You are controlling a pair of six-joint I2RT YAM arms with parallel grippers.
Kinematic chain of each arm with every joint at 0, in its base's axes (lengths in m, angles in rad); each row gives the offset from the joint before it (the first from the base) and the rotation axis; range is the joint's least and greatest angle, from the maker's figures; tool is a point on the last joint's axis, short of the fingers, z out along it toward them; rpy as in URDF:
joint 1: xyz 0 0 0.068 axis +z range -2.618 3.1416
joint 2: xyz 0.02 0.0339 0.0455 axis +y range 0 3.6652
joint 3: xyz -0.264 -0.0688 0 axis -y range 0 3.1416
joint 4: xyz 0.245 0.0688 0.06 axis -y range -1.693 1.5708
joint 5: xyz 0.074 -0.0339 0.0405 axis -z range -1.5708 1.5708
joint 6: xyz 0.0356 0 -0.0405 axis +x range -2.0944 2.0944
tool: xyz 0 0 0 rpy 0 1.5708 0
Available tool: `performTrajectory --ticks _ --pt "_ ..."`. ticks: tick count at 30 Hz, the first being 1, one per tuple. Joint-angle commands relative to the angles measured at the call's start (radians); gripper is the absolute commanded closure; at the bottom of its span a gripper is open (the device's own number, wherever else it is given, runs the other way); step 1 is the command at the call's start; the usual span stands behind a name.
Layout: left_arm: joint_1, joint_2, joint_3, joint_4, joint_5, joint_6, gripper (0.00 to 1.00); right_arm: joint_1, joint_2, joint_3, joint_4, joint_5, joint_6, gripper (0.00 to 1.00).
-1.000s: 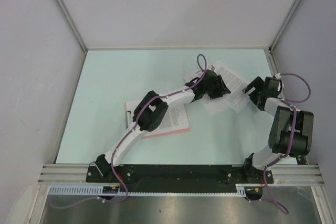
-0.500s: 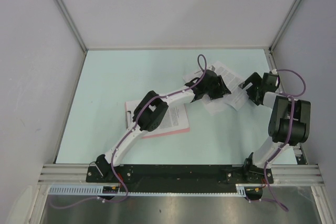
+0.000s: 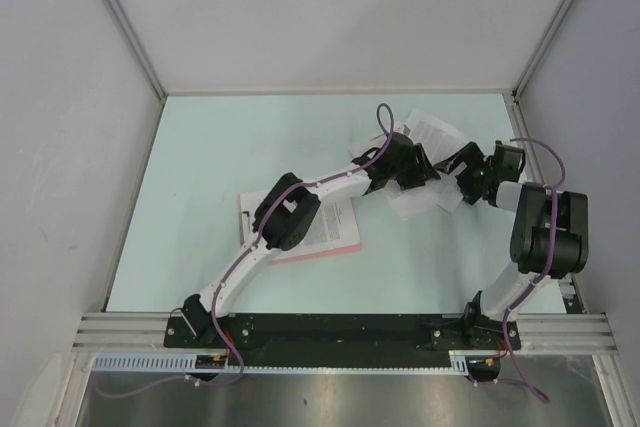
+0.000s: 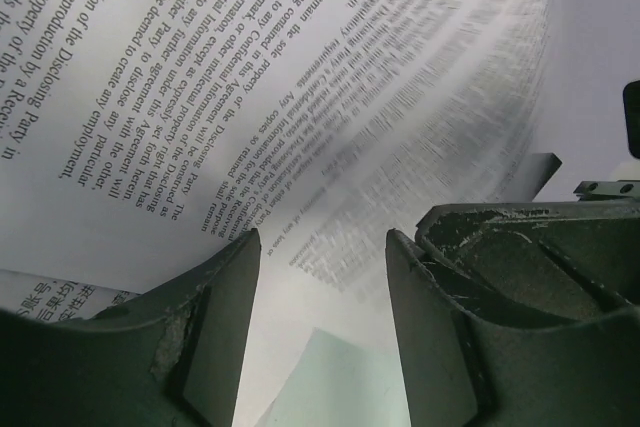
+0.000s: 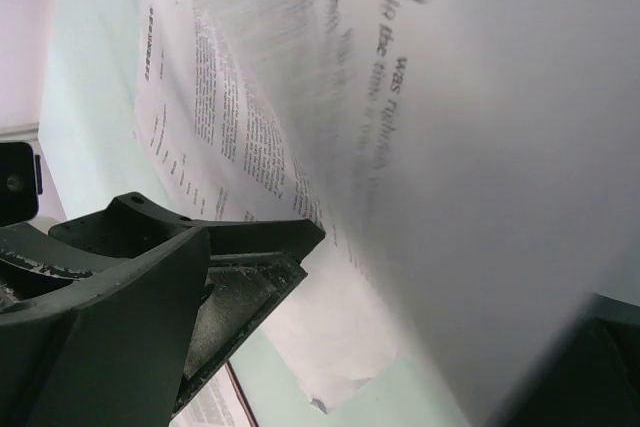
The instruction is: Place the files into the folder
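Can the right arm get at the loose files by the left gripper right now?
Probably yes. The right gripper is wide open at the right edge of the files, a sheet between its fingers. The left gripper is at the same sheets, leaving that side free.

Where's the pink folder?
In the top view, the folder lies left of centre on the table, under the left arm's elbow, a sheet on it.
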Motion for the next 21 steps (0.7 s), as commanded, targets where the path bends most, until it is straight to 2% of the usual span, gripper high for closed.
performTrajectory --ticks 1,8,18,21 --pt "0.001 0.003 -0.022 -0.08 0.023 0.034 0.4 -0.003 -0.062 -0.034 0.033 -0.072 0.021 0.0" --pt "0.003 -0.002 -0.036 -0.079 0.021 0.039 0.4 -0.047 -0.144 -0.068 0.036 -0.066 0.029 0.0" --pt "0.003 -0.005 -0.038 -0.083 0.027 0.045 0.4 -0.055 -0.148 -0.066 0.061 -0.054 0.036 0.07" --pt "0.003 -0.006 -0.036 -0.082 0.024 0.045 0.39 -0.063 -0.177 -0.066 0.013 -0.045 0.033 0.09"
